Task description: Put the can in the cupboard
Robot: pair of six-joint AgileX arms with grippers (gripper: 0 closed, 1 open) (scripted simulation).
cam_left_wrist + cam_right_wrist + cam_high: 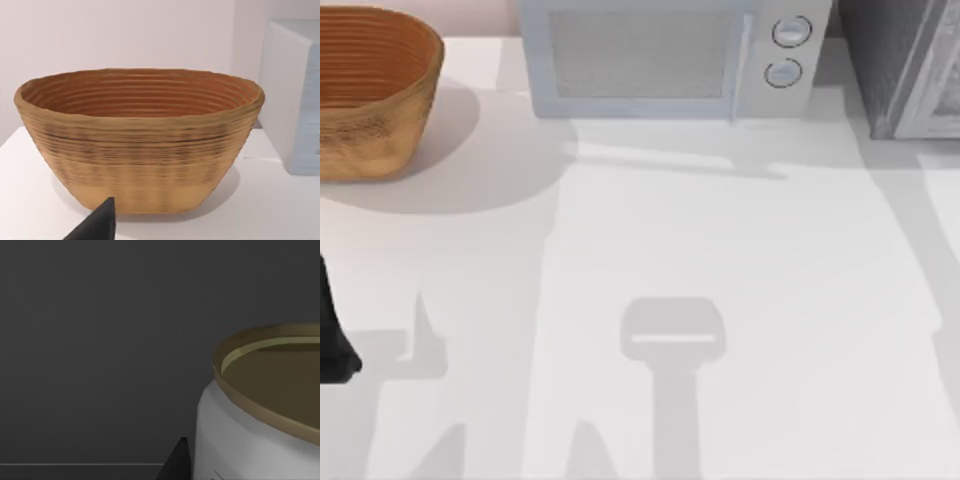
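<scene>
**Can close against a dark surface, likely at or inside the cupboard — release not confirmed**

Right wrist view: the can [250,440] sits very close to the camera, white body, dull gold top, in front of a flat dark grey surface with one faint horizontal line low down. My read is that this is the cupboard's interior or wall, so the can is at or inside it. One dark tip of the right gripper [176,462] shows just beside the can. Can't tell whether it touches the can, or whether the gripper is clamped or apart.

Top view: the cupboard [905,70] stands at the table's far right corner, light-framed door panel at the edge of frame. The microwave [670,60] stands just left of it, the wicker basket [370,90] at far left. No can on the table [740,250] in this view, which fits the transport being done.

Left arm [332,335] is parked at the left edge. Its gripper [97,222] faces the basket; only one tip shows, so its state can't be told either.

Left to do, as I judge it: confirm the can rests on the cupboard floor, release, withdraw the right arm.
</scene>
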